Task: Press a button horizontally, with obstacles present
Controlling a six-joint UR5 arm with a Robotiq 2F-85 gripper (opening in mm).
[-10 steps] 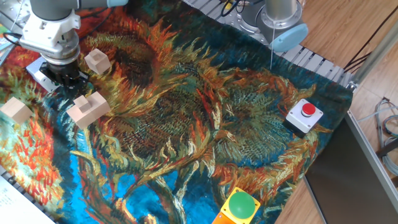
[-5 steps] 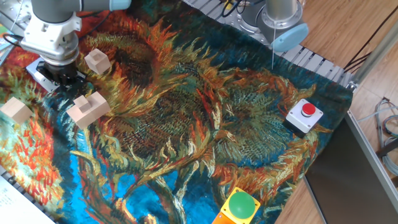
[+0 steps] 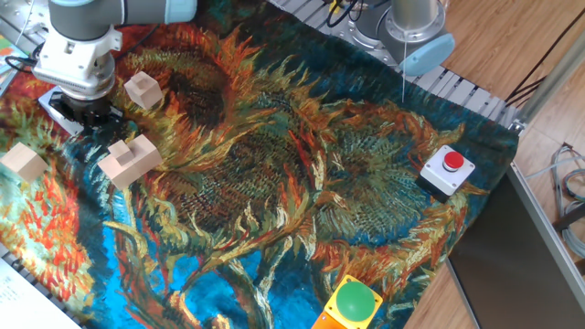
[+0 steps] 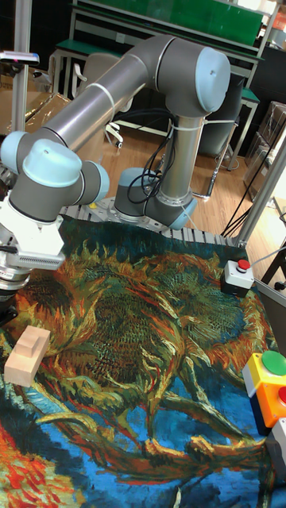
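Note:
My gripper hangs low at the far left of the sunflower cloth, and its fingertips are too dark to make out. Under it a white corner of the button's box shows; the green button itself is hidden behind the gripper. The obstacles are pale wood: one cube just right of the gripper, a notched block in front of it, and another cube near the left edge. The tall fixed view shows the notched block below the gripper's wrist.
A red button on a white box stands at the right of the cloth. A big green dome on a yellow box sits at the front edge. The arm's base rises behind the cloth, and the upper arm spans above it.
The gripper has shifted slightly up and to the left in the fixed view, over the button's box. The wooden blocks have not moved.

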